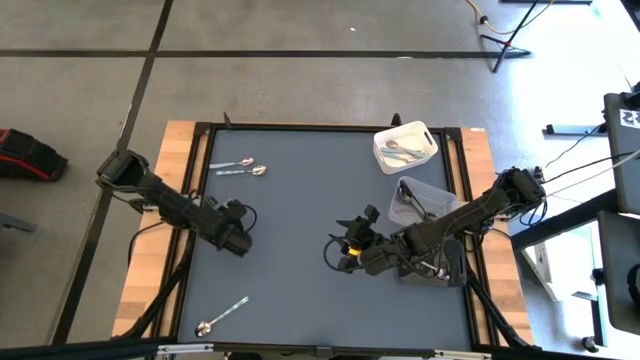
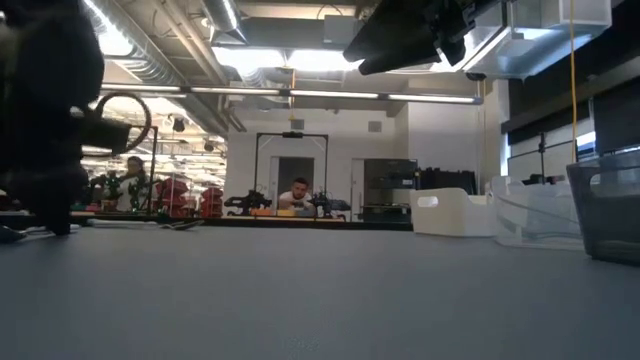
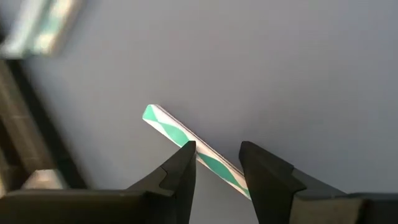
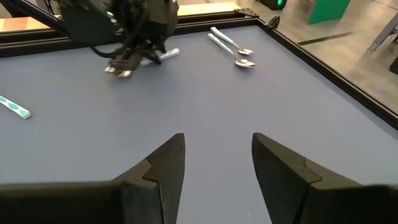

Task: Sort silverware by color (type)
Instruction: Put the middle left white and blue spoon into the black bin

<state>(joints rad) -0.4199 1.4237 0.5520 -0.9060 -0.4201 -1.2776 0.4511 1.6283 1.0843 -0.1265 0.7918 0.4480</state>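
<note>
The table (image 1: 320, 230) is viewed from directly overhead, and level from its surface; its top is seen close by both wrist cameras.

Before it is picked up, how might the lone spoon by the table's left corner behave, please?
The spoon looks like slim, shiny metal, so it is probably stiff, light and slippery to grip. It lies flat on the smooth mat, so a push would likely slide or spin it, not roll it.

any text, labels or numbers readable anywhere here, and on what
None can be read.
The grey box at the high view's right edge bears a black-and-white patch, too small to read.
The white bin, clear bin and table mat show no lettering.
</note>
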